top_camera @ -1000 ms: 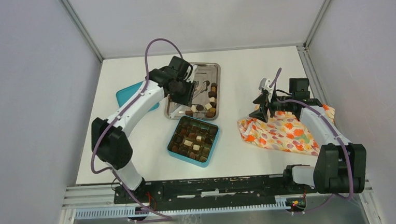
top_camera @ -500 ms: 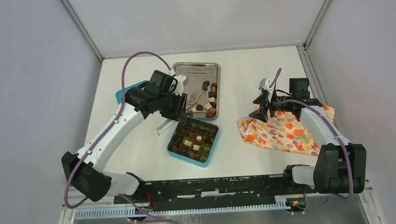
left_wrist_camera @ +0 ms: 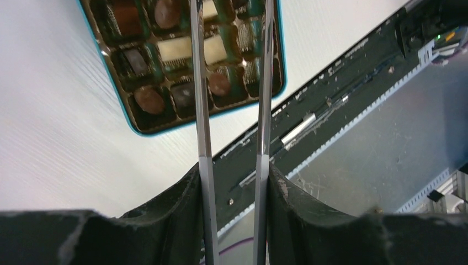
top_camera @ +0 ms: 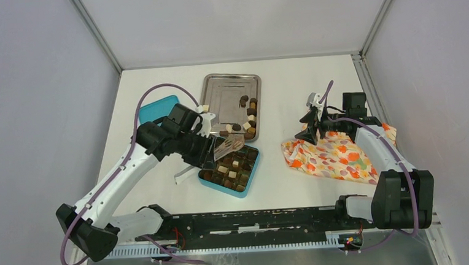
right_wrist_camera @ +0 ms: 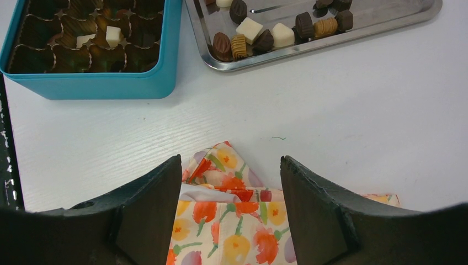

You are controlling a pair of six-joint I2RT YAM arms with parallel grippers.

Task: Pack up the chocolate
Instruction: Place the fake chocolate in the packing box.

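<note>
Swung from the steel tray (top_camera: 223, 87) to above the teal box (top_camera: 248, 184), the left hand (top_camera: 211, 147) grips metal tongs (top_camera: 230, 147) over the boxed chocolate (top_camera: 225, 168), with more pieces on the tray, while the right hand (right_wrist_camera: 230, 165) hangs open over the floral cloth (top_camera: 332, 157).

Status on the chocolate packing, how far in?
Done: the box is partly filled. In hand: left gripper clamps tongs over the box; whether they carry a piece I cannot tell. Left: about a dozen chocolates on the tray, some cups empty, lid off. Right gripper hangs open over the cloth.
</note>
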